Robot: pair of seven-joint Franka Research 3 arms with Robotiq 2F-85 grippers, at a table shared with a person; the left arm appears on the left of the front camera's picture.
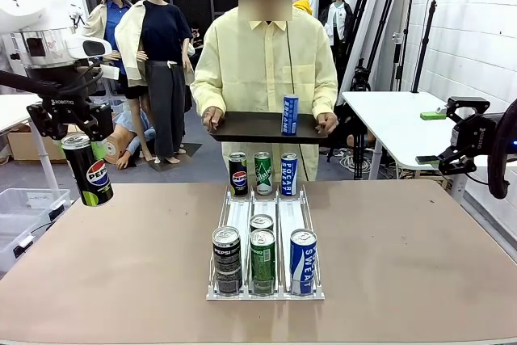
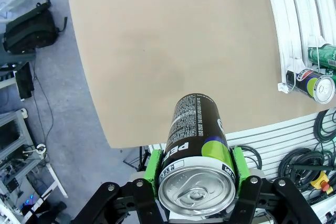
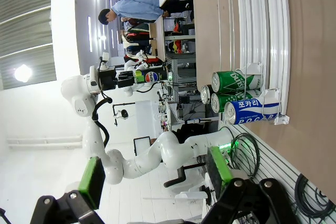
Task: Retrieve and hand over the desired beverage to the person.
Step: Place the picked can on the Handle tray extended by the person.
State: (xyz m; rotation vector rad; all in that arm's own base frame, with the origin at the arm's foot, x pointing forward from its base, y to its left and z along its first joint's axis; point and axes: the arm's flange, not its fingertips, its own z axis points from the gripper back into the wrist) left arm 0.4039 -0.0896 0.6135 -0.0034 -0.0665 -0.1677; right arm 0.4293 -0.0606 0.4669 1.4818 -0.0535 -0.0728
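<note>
My left gripper (image 1: 74, 128) is shut on a black Pepsi can (image 1: 89, 170), held in the air beyond the table's left edge. In the left wrist view the can (image 2: 195, 156) sits between the green pads (image 2: 153, 170). The person (image 1: 266, 62) in a pale-yellow shirt stands at the far side holding a black tray (image 1: 242, 127) with a blue Pocari can (image 1: 290, 114) on it. My right gripper (image 1: 449, 133) hangs open off the table's right side, and in its wrist view the gripper (image 3: 157, 179) has nothing between its fingers.
A white can rack (image 1: 266, 228) stands mid-table. At its near end are a Pepsi (image 1: 227, 259), a green can (image 1: 262, 261) and a Pocari Sweat (image 1: 303, 261); three more cans (image 1: 263, 174) stand at its far end. A white side table (image 1: 396, 119) is at the right.
</note>
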